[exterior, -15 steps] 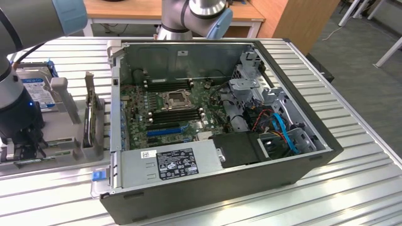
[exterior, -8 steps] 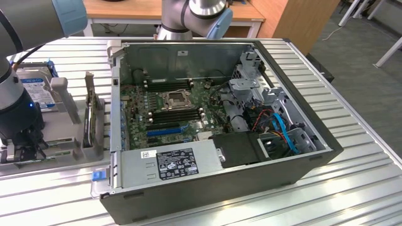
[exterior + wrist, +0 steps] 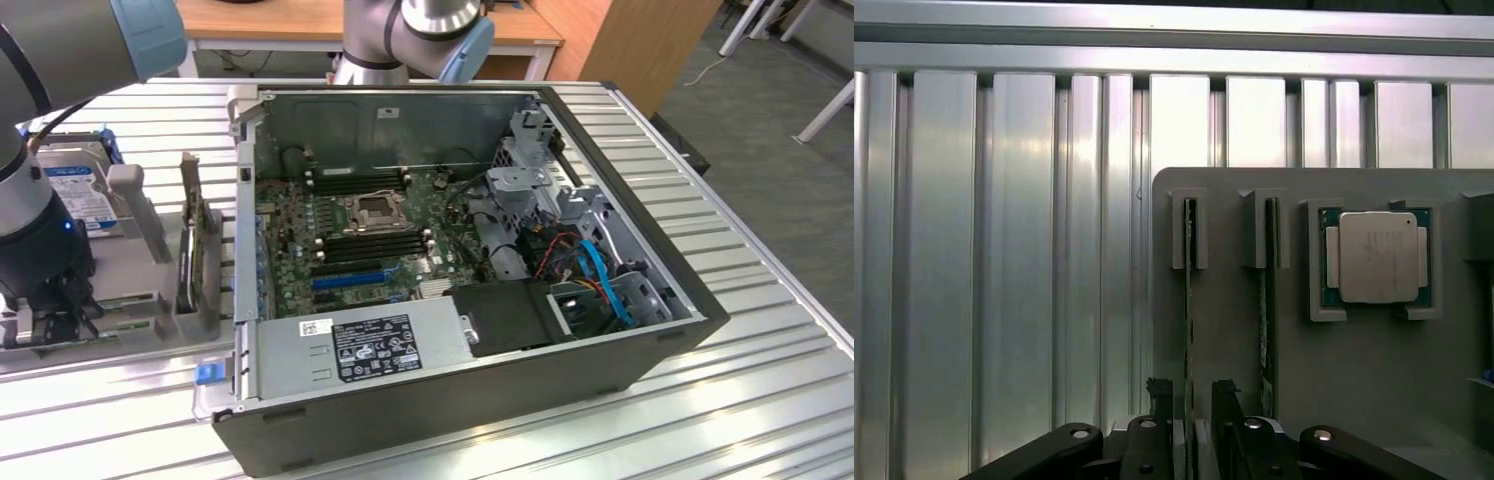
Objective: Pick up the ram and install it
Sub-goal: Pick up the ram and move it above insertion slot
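Note:
Two green ram sticks stand on edge in slots of a grey holder [image 3: 1234, 330]. My gripper [image 3: 1192, 400] is open, and its fingers [image 3: 1226, 402] straddle the near end of one ram stick [image 3: 1189, 300] with a gap on each side. The other ram stick [image 3: 1266, 300] stands in the slot beside it. In the exterior view my gripper [image 3: 54, 315] hangs low over the grey holder [image 3: 134, 330] at that view's left, and the arm covers part of the ram there. The open computer case [image 3: 454, 250] lies to the right, with the motherboard's memory slots [image 3: 374, 243] exposed.
A square silver processor [image 3: 1377, 257] sits in its own pocket of the holder. A hard drive [image 3: 74, 190] stands at the holder's back, and a dark card [image 3: 200, 260] stands on edge near the case. Ribbed metal tabletop [image 3: 747, 330] surrounds everything.

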`<state>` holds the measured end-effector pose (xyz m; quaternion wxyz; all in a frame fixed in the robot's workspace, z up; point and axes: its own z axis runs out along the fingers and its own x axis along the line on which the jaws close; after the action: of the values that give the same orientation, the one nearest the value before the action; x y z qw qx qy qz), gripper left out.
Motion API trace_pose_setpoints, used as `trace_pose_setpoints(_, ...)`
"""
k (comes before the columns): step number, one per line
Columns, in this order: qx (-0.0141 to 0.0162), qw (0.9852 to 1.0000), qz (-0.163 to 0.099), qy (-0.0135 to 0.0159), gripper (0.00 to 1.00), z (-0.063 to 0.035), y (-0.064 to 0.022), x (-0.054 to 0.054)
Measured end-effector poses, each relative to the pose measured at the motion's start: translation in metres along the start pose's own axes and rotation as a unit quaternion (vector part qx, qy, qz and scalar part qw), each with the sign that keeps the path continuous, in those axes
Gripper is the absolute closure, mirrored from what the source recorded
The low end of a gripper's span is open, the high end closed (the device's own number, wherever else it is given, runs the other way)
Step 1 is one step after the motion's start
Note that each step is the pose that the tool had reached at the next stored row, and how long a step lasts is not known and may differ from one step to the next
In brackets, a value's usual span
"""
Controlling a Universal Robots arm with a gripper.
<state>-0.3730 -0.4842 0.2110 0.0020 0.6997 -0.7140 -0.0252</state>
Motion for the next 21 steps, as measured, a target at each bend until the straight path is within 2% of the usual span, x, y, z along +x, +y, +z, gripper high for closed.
trace_pose_setpoints(8, 0.0001, 1.0, 0.0, 0.0, 0.7, 0.0048, -0.0002, 0.0002)
trace_pose_setpoints(15, 0.0002, 1.0, 0.0, -0.0001, 0.7, 0.0053, -0.0004, 0.0001)
trace_pose_setpoints(21, 0.0001, 1.0, 0.0, 0.0, 0.7, 0.0051, -0.0043, 0.0001)
